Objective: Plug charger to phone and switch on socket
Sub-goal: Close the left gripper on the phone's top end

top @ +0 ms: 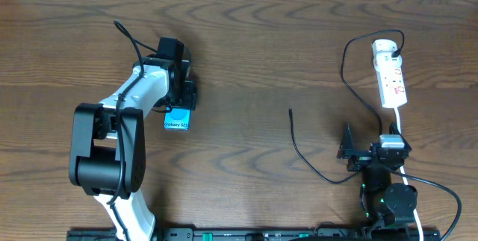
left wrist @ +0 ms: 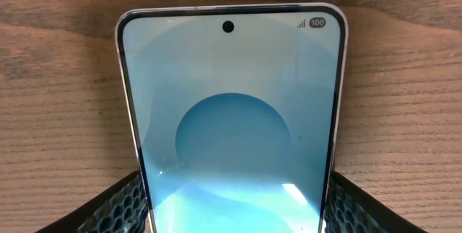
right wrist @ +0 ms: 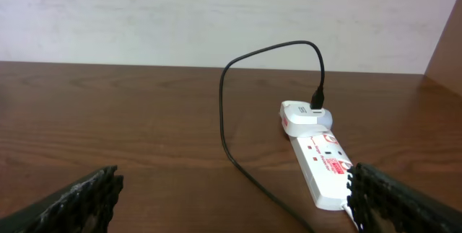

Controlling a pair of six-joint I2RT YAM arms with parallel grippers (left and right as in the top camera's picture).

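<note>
The phone (top: pixel 177 120) lies on the table at the left with its cyan screen up. It fills the left wrist view (left wrist: pixel 231 132). My left gripper (top: pixel 180 96) is shut on the phone, with a finger against each long edge (left wrist: pixel 232 215). The charger's thin black cable (top: pixel 302 151) runs from a white adapter (right wrist: pixel 303 114) on the socket (top: pixel 391 77) and loops across the table. Its free plug tip (top: pixel 290 110) lies mid-table. My right gripper (top: pixel 371 154) is wide open and empty (right wrist: pixel 238 211), just short of the socket's near end (right wrist: pixel 325 164).
The socket's thick white cord (top: pixel 407 174) runs down past the right arm's base (top: pixel 388 200). The left arm's body (top: pixel 112 144) covers the table at the lower left. A pale wall (right wrist: pixel 216 16) stands behind the table's far edge.
</note>
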